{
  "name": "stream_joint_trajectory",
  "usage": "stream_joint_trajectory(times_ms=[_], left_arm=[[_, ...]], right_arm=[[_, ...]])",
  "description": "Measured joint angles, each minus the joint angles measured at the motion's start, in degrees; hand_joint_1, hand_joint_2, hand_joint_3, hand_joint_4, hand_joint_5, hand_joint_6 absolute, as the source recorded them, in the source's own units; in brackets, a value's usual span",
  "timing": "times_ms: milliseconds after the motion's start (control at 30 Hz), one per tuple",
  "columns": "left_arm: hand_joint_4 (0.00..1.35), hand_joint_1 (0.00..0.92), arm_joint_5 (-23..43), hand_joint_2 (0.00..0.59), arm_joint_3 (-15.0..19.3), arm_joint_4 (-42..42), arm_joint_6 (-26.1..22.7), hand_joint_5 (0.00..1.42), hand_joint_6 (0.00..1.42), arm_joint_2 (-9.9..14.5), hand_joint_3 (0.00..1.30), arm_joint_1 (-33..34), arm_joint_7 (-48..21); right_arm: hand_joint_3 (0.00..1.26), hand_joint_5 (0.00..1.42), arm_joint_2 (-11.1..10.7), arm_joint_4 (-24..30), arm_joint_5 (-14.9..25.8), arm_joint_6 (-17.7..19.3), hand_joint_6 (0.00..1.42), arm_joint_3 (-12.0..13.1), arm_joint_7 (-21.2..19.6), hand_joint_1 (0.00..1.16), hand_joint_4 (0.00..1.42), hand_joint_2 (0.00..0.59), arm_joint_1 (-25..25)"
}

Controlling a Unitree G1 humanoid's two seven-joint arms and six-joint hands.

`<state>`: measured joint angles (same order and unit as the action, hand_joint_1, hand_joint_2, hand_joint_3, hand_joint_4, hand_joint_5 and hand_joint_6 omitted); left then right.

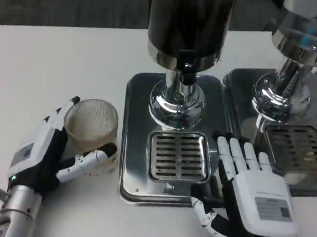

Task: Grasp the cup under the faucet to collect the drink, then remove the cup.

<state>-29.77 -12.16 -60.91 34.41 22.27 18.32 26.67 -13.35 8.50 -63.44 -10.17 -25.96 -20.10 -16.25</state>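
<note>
The right hand [256,207] carries a grey label on its white back with a line of small print, too fine to read, and a green light glows near its wrist. The left hand [47,150] has a similar grey patch on its back, also unreadable, and a green light low on its side. No other writing can be made out.

The cup [91,126] is a clear, ribbed plastic tumbler with a faint brownish tint low inside; whether that is liquid cannot be told. It stands upright on the white table [41,64], to the left of the steel drip tray [137,144] and not under the faucet [186,63]. The left hand is open around it, with fingers along its far-left side and the thumb across its near side.

The faucet is a black spout at the bottom of the dark drink dispenser [189,21], which rises on a chrome pedestal [176,100] from the far part of the tray. Nearer on the tray lies a slotted grille [178,156].

The right hand lies flat on the tray's right edge, just beside the grille, its fingers straight and slightly apart, pointing away, holding nothing; its thumb stretches left along the tray's near edge.

A second dispenser [303,48] with its own tray [244,93] stands at the far right.
</note>
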Motion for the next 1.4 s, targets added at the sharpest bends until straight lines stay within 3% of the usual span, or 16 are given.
stream_joint_trajectory(times_ms=[167, 300, 400, 467, 567, 900, 1067, 1400], left_arm=[[0.00, 0.094, -0.10, 0.000, -0.76, -1.59, 0.59, 0.01, 0.03, -0.36, 0.00, 0.61, 1.56], [0.00, 0.125, -0.07, 0.000, -1.07, -2.42, 1.13, 0.12, 0.16, -0.73, 0.00, 1.23, 3.25], [0.02, 0.210, -0.08, 0.026, -1.32, -2.86, 1.45, 0.24, 0.34, -0.91, 0.00, 1.82, 4.29], [0.08, 0.264, -0.26, 0.036, -1.68, -3.06, 1.50, 0.32, 0.47, -1.21, 0.01, 1.82, 5.80], [0.21, 0.359, -0.51, 0.052, -2.28, -3.11, 2.00, 0.47, 0.64, -1.25, 0.11, 1.91, 8.29], [0.69, 0.477, -3.52, 0.077, -4.47, -3.17, 2.50, 0.88, 1.00, -1.09, 0.51, 1.99, 15.76], [0.77, 0.497, -4.63, 0.073, -4.64, -2.91, 2.43, 0.98, 1.11, -1.09, 0.60, 0.87, 19.96], [0.81, 0.508, -5.78, 0.069, -4.64, -1.94, 2.41, 1.02, 1.15, -1.10, 0.64, -0.24, 25.62]], right_arm=[[0.00, 0.00, -0.02, 0.00, 0.00, -0.19, 0.01, 0.01, 0.39, 0.32, 0.00, 0.434, 0.03], [0.00, 0.00, -0.04, 0.00, 0.01, -0.26, 0.02, 0.03, 0.58, 0.32, 0.00, 0.433, 0.05], [0.00, 0.00, -0.07, 0.00, 0.02, -0.28, 0.03, 0.06, 0.81, 0.32, 0.00, 0.433, 0.06], [0.00, 0.00, -0.07, 0.00, 0.04, -0.36, 0.03, 0.10, 1.05, 0.33, 0.00, 0.431, 0.06], [0.00, 0.00, -0.06, 0.00, 0.12, -0.56, 0.04, 0.21, 1.22, 0.33, 0.00, 0.419, 0.06], [0.00, 0.00, -0.21, 0.00, 1.00, -0.60, 0.07, 0.37, 1.95, 0.34, 0.00, 0.416, 0.21], [0.00, 0.00, -0.32, 0.00, 1.57, -0.59, 0.07, 0.38, 2.23, 0.34, 0.00, 0.416, 0.39], [0.00, 0.00, -0.46, -0.26, 2.10, -0.58, 0.08, 0.39, 2.27, 0.34, 0.00, 0.416, 1.40]])
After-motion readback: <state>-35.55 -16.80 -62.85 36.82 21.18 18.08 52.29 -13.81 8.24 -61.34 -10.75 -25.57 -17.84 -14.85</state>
